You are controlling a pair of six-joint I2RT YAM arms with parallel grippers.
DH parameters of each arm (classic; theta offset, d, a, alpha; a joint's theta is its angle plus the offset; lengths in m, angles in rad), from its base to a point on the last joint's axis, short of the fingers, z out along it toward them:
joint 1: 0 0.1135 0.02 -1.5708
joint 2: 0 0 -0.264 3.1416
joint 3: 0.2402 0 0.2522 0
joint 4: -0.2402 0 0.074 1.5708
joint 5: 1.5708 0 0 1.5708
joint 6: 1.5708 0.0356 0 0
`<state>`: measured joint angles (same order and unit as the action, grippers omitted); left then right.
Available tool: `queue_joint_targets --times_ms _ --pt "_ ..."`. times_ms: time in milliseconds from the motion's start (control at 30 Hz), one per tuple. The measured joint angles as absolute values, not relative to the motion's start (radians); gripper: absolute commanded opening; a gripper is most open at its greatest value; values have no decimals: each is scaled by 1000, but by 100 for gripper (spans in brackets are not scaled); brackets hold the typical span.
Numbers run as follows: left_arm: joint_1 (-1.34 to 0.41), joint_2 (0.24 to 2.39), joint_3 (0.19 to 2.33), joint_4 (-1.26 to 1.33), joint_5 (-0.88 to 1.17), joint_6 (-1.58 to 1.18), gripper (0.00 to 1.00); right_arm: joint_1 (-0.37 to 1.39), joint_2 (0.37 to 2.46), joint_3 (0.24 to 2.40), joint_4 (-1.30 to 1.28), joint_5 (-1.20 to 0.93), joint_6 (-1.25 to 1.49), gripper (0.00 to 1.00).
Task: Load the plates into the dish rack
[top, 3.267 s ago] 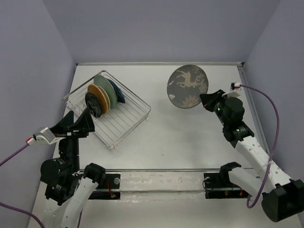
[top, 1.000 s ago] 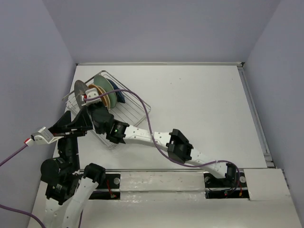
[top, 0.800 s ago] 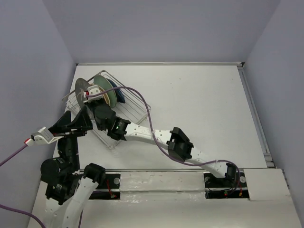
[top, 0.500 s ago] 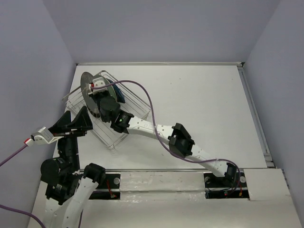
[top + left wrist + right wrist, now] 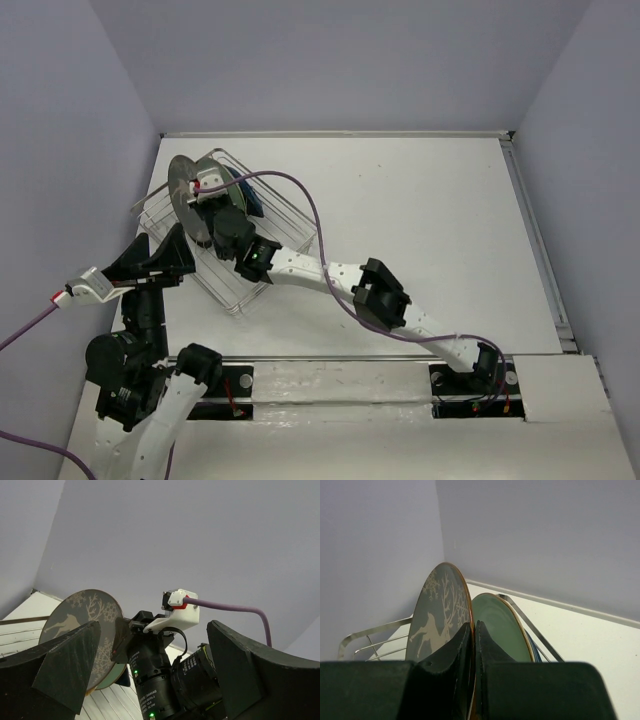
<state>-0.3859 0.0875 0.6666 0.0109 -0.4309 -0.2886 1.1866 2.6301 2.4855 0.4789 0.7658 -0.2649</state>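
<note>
Right wrist view: your right tool pinches the grey deer plate by its rim, upright over the dish rack, far-left end. Teal plate and others already slotted. Left tool open, idle. Remaining: seat, release.

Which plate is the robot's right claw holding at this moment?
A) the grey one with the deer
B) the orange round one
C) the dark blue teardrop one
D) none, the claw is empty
A: in the right wrist view the right gripper is shut on the rim of the grey deer plate, which stands upright beside the pale teal plate at the dish rack.
</note>
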Motion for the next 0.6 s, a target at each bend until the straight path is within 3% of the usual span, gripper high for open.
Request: queue_joint_targets --times_ms 600 --pt "-386 88 662 10 -431 -286 99 1213 2609 2363 694 656 -501 7"
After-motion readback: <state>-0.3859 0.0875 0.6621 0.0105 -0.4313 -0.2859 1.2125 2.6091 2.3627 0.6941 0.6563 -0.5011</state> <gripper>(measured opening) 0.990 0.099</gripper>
